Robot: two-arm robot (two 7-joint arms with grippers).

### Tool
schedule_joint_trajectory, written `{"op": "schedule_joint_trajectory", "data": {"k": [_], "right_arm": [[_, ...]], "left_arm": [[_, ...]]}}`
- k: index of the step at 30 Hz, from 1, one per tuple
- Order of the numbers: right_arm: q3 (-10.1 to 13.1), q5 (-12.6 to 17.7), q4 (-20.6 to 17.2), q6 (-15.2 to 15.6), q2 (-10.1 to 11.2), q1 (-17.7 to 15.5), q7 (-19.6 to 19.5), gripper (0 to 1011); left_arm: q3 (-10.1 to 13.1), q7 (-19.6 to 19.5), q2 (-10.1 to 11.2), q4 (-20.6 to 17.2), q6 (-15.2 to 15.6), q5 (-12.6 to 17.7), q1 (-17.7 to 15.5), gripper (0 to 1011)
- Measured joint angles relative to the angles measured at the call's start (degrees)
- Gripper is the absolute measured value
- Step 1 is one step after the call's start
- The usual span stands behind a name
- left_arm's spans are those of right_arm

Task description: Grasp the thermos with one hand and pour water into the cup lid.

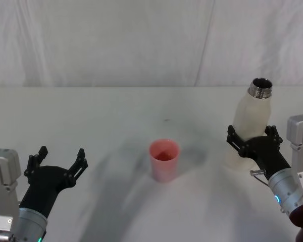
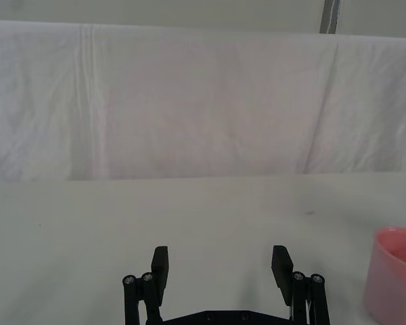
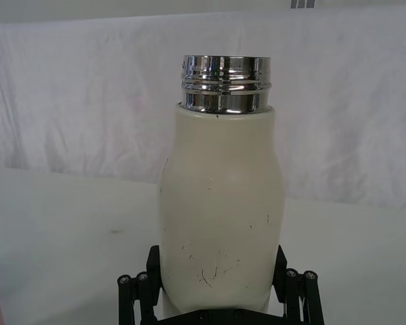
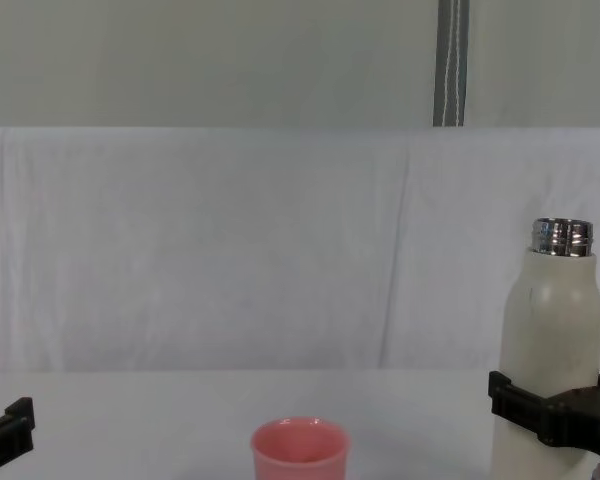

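The thermos [image 1: 250, 123], cream-white with an uncapped steel neck, stands upright on the table at the right. My right gripper [image 1: 253, 138] is shut on its lower body, a black finger pressed to each side, as the right wrist view shows around the thermos [image 3: 220, 203]. From the chest view, the thermos [image 4: 555, 350] rises well above the cup lid [image 4: 300, 450]. The pink cup lid [image 1: 164, 160] stands at the table's middle, left of the thermos, with a darker pink bottom. My left gripper [image 1: 58, 162] hovers open at the near left, holding nothing.
The white table [image 1: 91, 116] runs back to a white cloth backdrop [image 1: 141, 40]. Bare tabletop lies between the cup lid and each gripper. In the left wrist view, the cup lid [image 2: 396, 277] sits at the edge, beside my left gripper [image 2: 220, 267].
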Motion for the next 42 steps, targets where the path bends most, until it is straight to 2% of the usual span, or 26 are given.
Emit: {"op": "schedule_joint_trajectory", "data": {"k": [6, 23, 29, 42], "right_arm": [[-0.03, -0.12, -0.18, 0.02, 0.02, -0.07, -0.09, 956], [-1.56, -6.16, -5.56, 2.37, 1.93, -1.10, -1.90, 956], [-3.80, -13.23, -8.02, 3.47, 4.20, -0.97, -2.98, 956], [-6.34, -24.43, -11.31, 4.56, 6.36, -0.61, -4.87, 955]], "left_arm": [[0.00, 0.00, 0.00, 0.00, 0.00, 0.00, 0.00, 1001], [0.00, 0.00, 0.00, 0.00, 0.00, 0.00, 0.00, 1001], [0.00, 0.00, 0.00, 0.00, 0.00, 0.00, 0.00, 1001], [0.00, 0.00, 0.00, 0.00, 0.00, 0.00, 0.00, 1001]]}}
